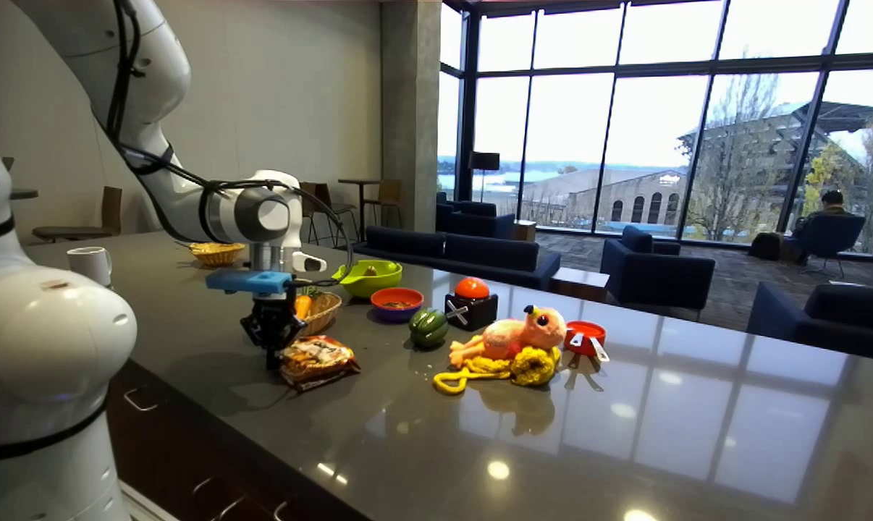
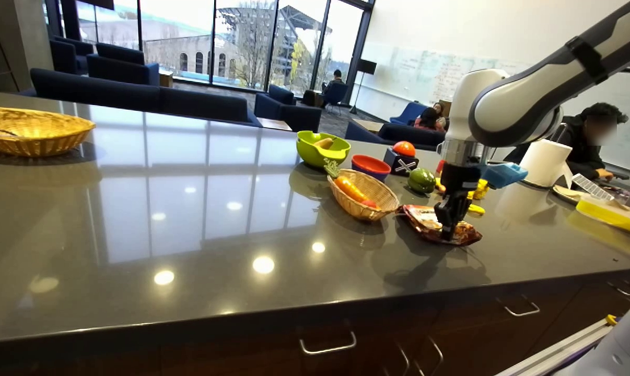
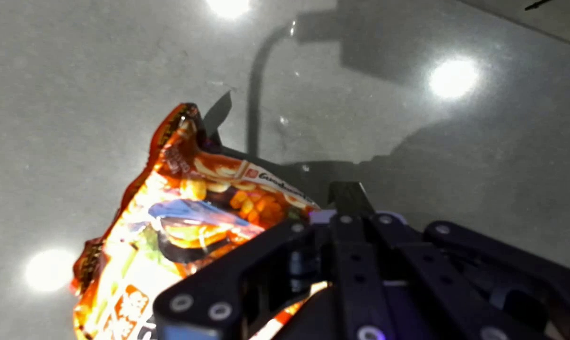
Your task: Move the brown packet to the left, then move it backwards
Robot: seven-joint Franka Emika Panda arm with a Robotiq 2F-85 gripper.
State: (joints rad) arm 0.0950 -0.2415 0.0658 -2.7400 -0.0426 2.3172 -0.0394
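The brown packet [image 1: 321, 362] lies flat on the grey counter in both exterior views, crinkled and shiny with orange-red print [image 2: 422, 218]. In the wrist view the packet [image 3: 171, 226] fills the lower left, partly hidden by the gripper. My gripper [image 1: 272, 357] points down close to the counter, at the packet's side nearer the robot base. Its fingertips [image 3: 349, 198] are together in the wrist view, just beside the packet's edge, with nothing visible between them. In an exterior view the gripper [image 2: 447, 232] stands in front of the packet. Whether it touches the packet is unclear.
A wicker basket [image 2: 358, 210] with a toy carrot stands close to the packet. A green squash [image 1: 428, 328], a red-purple bowl [image 1: 397, 312], a green bowl [image 1: 371, 282], a button box [image 1: 473, 311] and a pink plush bird [image 1: 509, 336] stand farther off. The counter's front edge [image 2: 273, 312] runs nearby.
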